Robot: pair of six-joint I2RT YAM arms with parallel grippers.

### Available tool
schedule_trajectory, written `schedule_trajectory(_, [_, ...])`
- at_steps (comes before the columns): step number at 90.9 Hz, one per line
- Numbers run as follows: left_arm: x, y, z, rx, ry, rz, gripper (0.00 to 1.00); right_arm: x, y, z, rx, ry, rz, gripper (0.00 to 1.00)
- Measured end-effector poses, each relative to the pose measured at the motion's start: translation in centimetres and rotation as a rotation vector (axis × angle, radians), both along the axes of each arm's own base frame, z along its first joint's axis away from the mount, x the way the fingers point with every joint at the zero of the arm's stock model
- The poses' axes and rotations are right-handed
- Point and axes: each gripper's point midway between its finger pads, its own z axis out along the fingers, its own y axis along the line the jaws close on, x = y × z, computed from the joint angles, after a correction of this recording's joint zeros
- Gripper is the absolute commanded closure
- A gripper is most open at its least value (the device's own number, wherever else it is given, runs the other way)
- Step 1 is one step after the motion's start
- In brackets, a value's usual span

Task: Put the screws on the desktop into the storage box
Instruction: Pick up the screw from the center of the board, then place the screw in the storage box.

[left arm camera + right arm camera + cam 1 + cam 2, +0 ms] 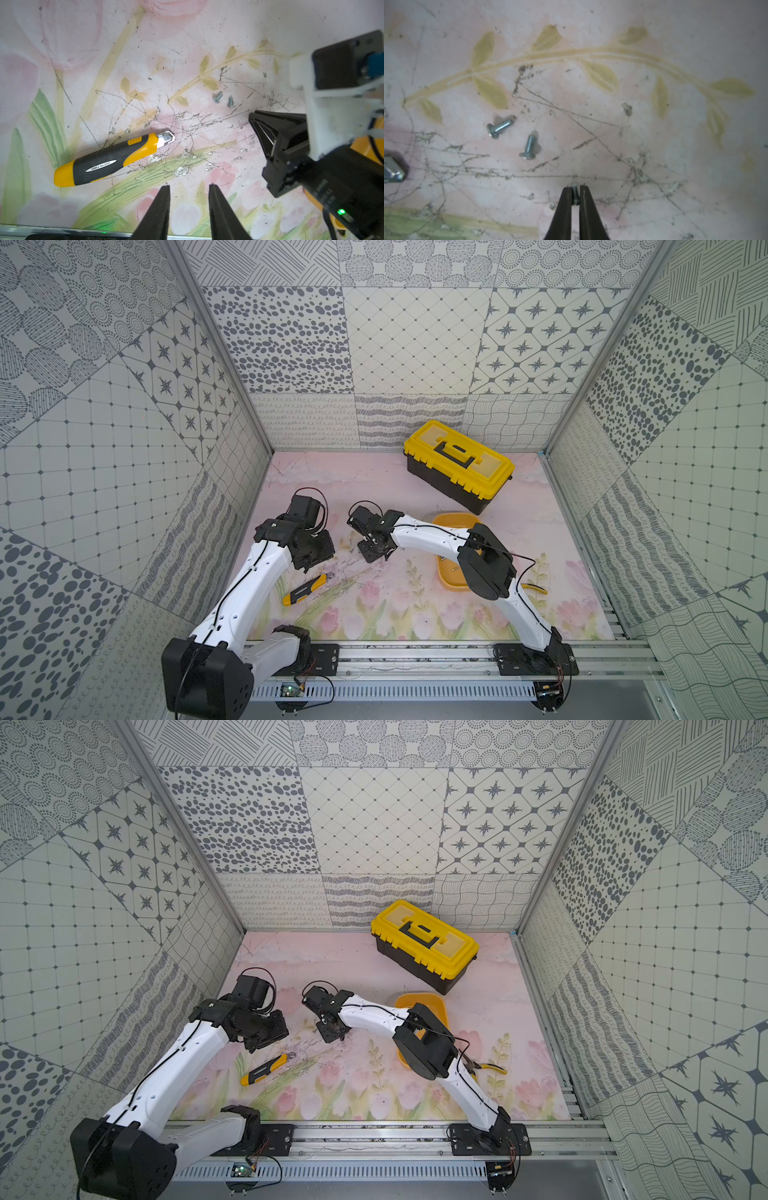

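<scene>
Right pincer [575,187], tiny shiny silver screw [575,195] pinched

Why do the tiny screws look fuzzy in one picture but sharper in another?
Right wrist view: soft all over, so the two loose screws and the screw pinched in the right gripper look fuzzy. Left wrist view: sharper, the knife label readable, but the near right arm blurs. Both top views: evenly lit, loose screws too small to make out.

Utility knife [108,161] handle, oval label: "deli No.2047".
</scene>
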Motion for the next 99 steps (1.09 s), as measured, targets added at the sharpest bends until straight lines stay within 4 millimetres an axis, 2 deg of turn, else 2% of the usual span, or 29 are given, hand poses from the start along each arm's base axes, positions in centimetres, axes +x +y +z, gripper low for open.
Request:
schedule_trajectory(10, [0.0, 0.0, 0.0, 0.000, 0.000, 0.000, 0.63, -0.2, -0.8, 4.0, 0.087, -0.024, -0.004, 1.00])
schedule_trajectory(19, [0.0, -0.1, -0.1, -0.002, 0.006, -0.001, 0.63, -0.2, -2.5, 8.4, 0.185, -0.058, -0.018, 1.00])
schedule_trajectory(28, [0.1, -0.2, -0.5, -0.006, 0.021, -0.003, 0.64, 0.5, -6.3, 11.9, 0.256, -0.099, -0.072, 1.00])
schedule_trajectory(34, [0.1, -0.4, -0.7, -0.015, 0.030, -0.007, 0.65, 1.2, -9.8, 12.8, 0.279, -0.115, -0.135, 1.00])
schedule_trajectory(42, [0.2, -0.7, -1.0, -0.028, 0.042, -0.017, 0.65, 2.0, -15.5, 12.2, 0.286, -0.115, -0.247, 1.00])
schedule_trajectory(51, [0.3, -1.3, -1.3, -0.042, 0.055, -0.037, 0.66, 2.2, -21.9, 9.8, 0.252, -0.093, -0.391, 1.00])
schedule_trajectory(54, [0.3, -1.6, -1.5, -0.046, 0.061, -0.045, 0.66, 2.0, -23.7, 8.8, 0.236, -0.079, -0.431, 1.00])
schedule_trajectory(60, [0.4, -2.1, -1.8, -0.051, 0.077, -0.061, 0.66, 1.2, -26.0, 7.0, 0.207, -0.047, -0.483, 1.00])
schedule_trajectory(71, [0.5, -3.2, -2.2, -0.058, 0.104, -0.095, 0.64, 0.0, -27.9, 4.7, 0.174, -0.003, -0.521, 1.00])
schedule_trajectory(73, [0.5, -3.4, -2.3, -0.057, 0.107, -0.103, 0.63, -0.1, -28.1, 4.4, 0.172, 0.003, -0.524, 0.97])
schedule_trajectory(77, [0.7, -3.7, -2.3, -0.055, 0.112, -0.114, 0.61, -0.2, -28.3, 4.0, 0.171, 0.009, -0.529, 0.78])
schedule_trajectory(86, [1.1, -4.6, -2.4, -0.053, 0.123, -0.136, 0.61, -0.3, -28.2, 3.7, 0.189, 0.007, -0.508, 0.54])
schedule_trajectory(92, [1.6, -5.1, -2.6, -0.049, 0.137, -0.145, 0.61, -0.2, -27.8, 4.2, 0.224, -0.015, -0.491, 0.48])
schedule_trajectory(99, [2.1, -5.7, -2.9, -0.039, 0.154, -0.153, 0.62, 0.0, -27.4, 5.2, 0.276, -0.055, -0.473, 0.48])
